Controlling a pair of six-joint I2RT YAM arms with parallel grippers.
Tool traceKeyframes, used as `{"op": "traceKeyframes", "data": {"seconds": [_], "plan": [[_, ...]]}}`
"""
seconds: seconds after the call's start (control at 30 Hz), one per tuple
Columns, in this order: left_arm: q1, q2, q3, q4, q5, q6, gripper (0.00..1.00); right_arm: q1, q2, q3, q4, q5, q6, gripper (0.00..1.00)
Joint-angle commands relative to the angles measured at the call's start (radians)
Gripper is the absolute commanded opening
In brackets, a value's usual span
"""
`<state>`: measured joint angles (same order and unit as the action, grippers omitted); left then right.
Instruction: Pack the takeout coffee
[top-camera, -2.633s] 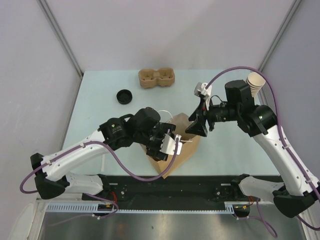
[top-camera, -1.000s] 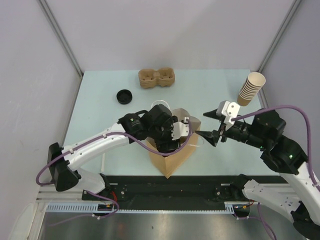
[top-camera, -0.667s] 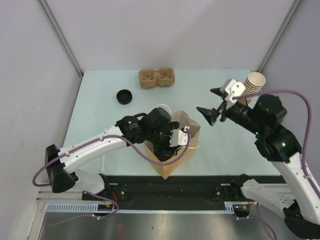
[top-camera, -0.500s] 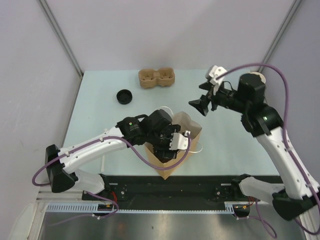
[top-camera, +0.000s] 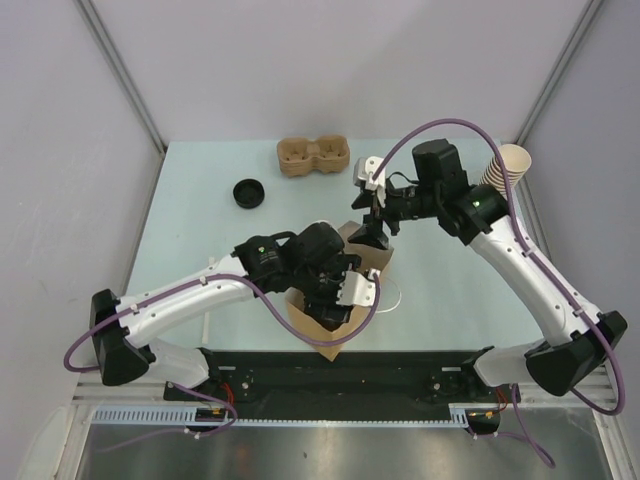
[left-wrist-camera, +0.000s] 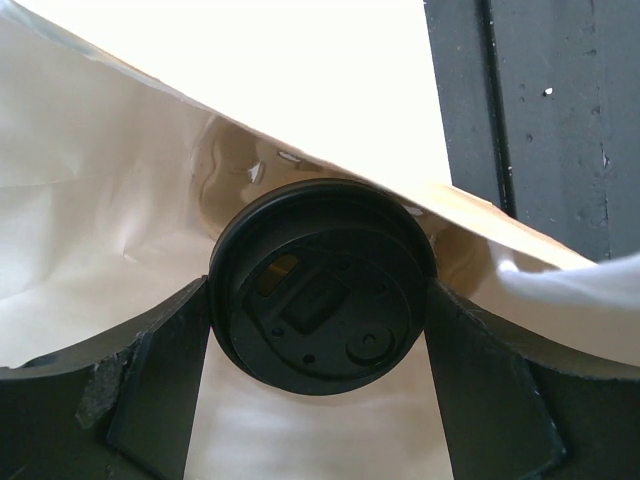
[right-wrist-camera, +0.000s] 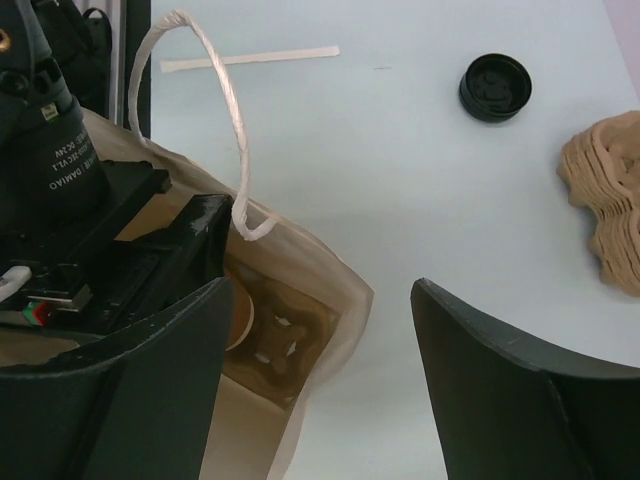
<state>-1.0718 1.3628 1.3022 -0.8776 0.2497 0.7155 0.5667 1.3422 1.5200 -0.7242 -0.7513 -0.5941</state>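
The left arm (top-camera: 190, 295) stretches from its near-left base toward the middle, wrist bent downward. The left gripper (left-wrist-camera: 320, 330) points down, its fingers (left-wrist-camera: 150, 380) pressed against either side of a black lid (left-wrist-camera: 320, 285). The right arm (top-camera: 520, 265) rises from the near right, then bends left at the far side. The right gripper (right-wrist-camera: 320, 290) hangs with jaws spread wide, holding nothing.

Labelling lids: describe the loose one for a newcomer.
On the table, find the pulp tray at the far edge; the loose lid lies left of it, nearer the arms. Unlike the other black lid, between the left fingers inside the paper bag, nothing touches it.
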Motion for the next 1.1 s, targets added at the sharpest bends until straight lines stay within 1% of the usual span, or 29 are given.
{"op": "traceKeyframes", "data": {"seconds": [0.0, 0.27, 0.3, 0.4, 0.47, 0.5, 0.53, 0.6, 0.63, 0.77, 0.9, 1.0, 1.07], "plan": [[-0.008, -0.041, -0.011, 0.0, 0.028, 0.03, 0.22, 0.028, 0.044, 0.042, -0.001, -0.003, -0.091, 0.77], [-0.007, -0.048, -0.015, -0.008, 0.023, 0.045, 0.22, 0.087, 0.095, 0.058, -0.023, 0.006, -0.243, 0.76], [-0.008, -0.048, -0.015, -0.008, 0.026, 0.047, 0.22, 0.094, 0.107, 0.066, -0.043, 0.01, -0.263, 0.75], [-0.008, -0.044, -0.015, -0.006, 0.022, 0.047, 0.23, 0.119, 0.123, 0.074, -0.069, 0.018, -0.324, 0.66], [-0.008, -0.045, -0.017, -0.001, 0.004, 0.045, 0.23, 0.14, 0.13, 0.084, -0.089, 0.042, -0.348, 0.39], [-0.007, -0.045, -0.018, 0.008, -0.009, 0.041, 0.22, 0.148, 0.138, 0.098, -0.107, 0.058, -0.345, 0.23], [-0.007, -0.051, -0.021, 0.012, -0.019, 0.024, 0.22, 0.15, 0.14, 0.109, -0.118, 0.067, -0.34, 0.0], [0.004, -0.07, -0.027, 0.023, -0.038, 0.006, 0.2, 0.15, 0.132, 0.124, -0.141, 0.078, -0.323, 0.0], [0.009, -0.079, -0.029, 0.028, -0.044, -0.017, 0.2, 0.15, 0.114, 0.124, -0.139, 0.082, -0.288, 0.0], [0.038, -0.145, -0.055, 0.1, -0.081, -0.106, 0.2, 0.13, 0.028, 0.063, -0.04, 0.115, -0.184, 0.0], [0.053, -0.241, -0.106, 0.23, -0.133, -0.188, 0.21, 0.127, -0.049, -0.007, 0.028, 0.142, -0.11, 0.0], [0.059, -0.287, -0.155, 0.304, -0.133, -0.223, 0.2, 0.128, -0.089, -0.058, 0.075, 0.161, -0.059, 0.0], [0.059, -0.292, -0.173, 0.302, -0.094, -0.24, 0.2, 0.125, -0.104, -0.078, 0.092, 0.17, -0.032, 0.0]]}}
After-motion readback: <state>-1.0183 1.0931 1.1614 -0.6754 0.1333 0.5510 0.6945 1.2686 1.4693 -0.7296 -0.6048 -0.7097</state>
